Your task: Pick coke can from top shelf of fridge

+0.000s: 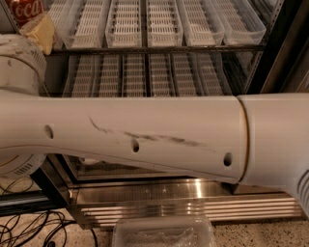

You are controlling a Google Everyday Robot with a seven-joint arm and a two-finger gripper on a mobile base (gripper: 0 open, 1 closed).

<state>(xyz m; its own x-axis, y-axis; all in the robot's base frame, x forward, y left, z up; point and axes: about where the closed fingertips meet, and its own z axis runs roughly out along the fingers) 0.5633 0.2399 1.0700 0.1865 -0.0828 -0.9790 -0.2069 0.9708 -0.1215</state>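
The coke can, red with white script, shows only partly at the top left corner, cut off by the picture's edge. My gripper is at the top left, its tan part right against the can's lower right side. My thick white arm crosses the whole view in front of the fridge. The top shelf is a dark wire rack holding a row of clear slotted lane trays. A second similar rack shows just below, partly hidden by the arm.
The fridge's stainless steel base panel lies under the arm. A clear plastic container sits on the speckled floor in front. Black cables lie on the floor at the left. The black frame stands at the right.
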